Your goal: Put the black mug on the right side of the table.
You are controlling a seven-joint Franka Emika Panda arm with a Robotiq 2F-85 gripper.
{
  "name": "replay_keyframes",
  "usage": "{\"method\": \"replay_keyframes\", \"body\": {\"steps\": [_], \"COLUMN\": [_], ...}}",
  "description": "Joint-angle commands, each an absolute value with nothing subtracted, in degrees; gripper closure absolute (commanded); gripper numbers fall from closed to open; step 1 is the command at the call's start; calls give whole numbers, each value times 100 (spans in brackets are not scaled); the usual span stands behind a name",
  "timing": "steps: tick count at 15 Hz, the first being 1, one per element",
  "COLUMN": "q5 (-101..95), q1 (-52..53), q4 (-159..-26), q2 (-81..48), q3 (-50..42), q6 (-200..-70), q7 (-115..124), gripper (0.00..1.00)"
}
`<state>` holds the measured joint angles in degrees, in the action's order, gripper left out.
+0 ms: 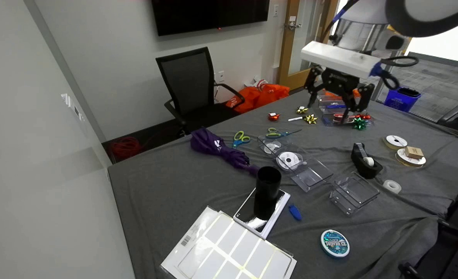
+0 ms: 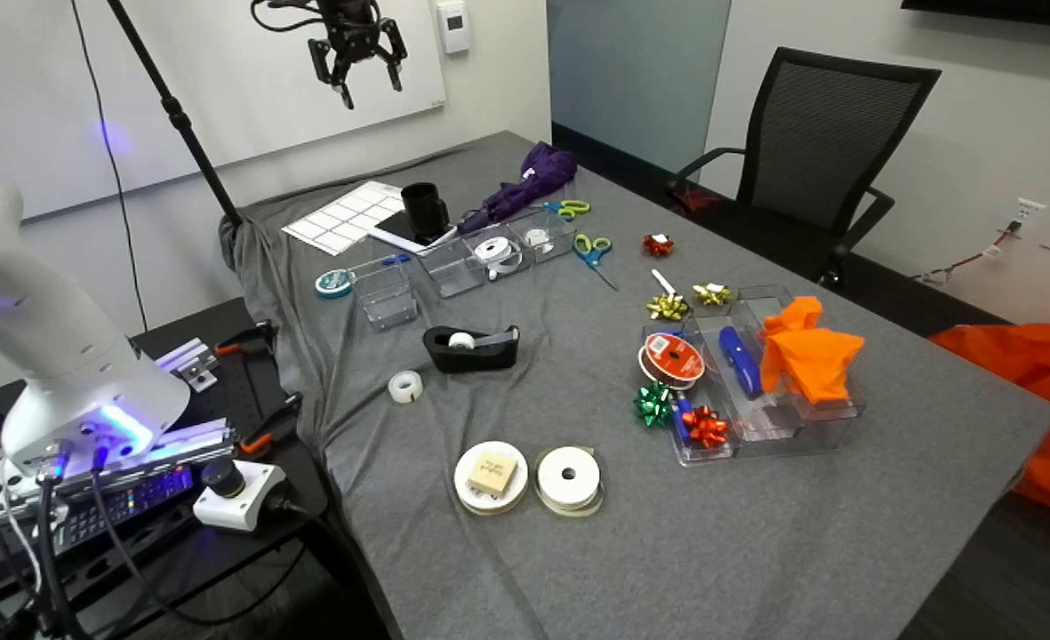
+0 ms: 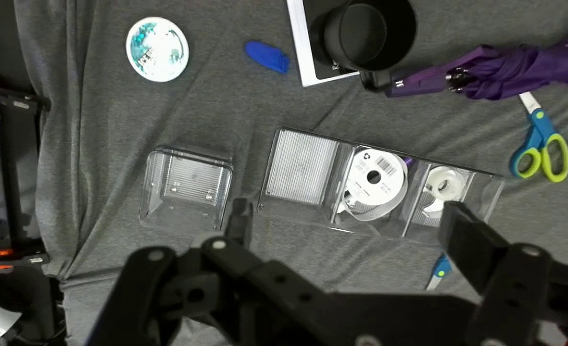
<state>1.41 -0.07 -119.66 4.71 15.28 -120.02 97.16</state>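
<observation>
Gripper (image 2: pixel 372 96): coloured mostly black.
Mug (image 2: pixel 423 216), lower than the gripper: coloured black all over.
Table (image 2: pixel 756 533), below the gripper: covered in dark grey.
Umbrella (image 3: pixel 510 74): coloured purple, marked with white letters.
Scissor handles (image 3: pixel 539 126): coloured blue and yellow-green.
Round box (image 3: pixel 157 49): printed blue-green and white.
Sheet (image 2: pixel 342 216): coloured white, ruled into boxes.
Bows (image 2: pixel 668 308): coloured gold, red and green.

Black flat-screen display (image 1: pixel 211 14) is hanging on pale wall (image 1: pixel 124 73); mesh-backed armchair (image 1: pixel 190 79) is standing before it. Wood-framed glass door (image 1: pixel 302 46) is standing near the display; blue wastebasket (image 1: pixel 400 100) is resting on grey carpet (image 1: pixel 442 73). In an exterior view, whiteboard (image 2: pixel 249 98) is hanging beside thermostat (image 2: pixel 455 27).
</observation>
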Motion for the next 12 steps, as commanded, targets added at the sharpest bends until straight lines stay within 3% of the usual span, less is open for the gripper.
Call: {"method": "replay_keyframes", "body": {"steps": [1, 12], "q5": [-244, -657], "q1": [358, 1345], "q4": [-10751, -9563], "q2": [-773, -2859], "q3": [1338, 625], "q6": [-11418, -12775], "q7": [10466, 10453], "gripper": [0, 0]}}
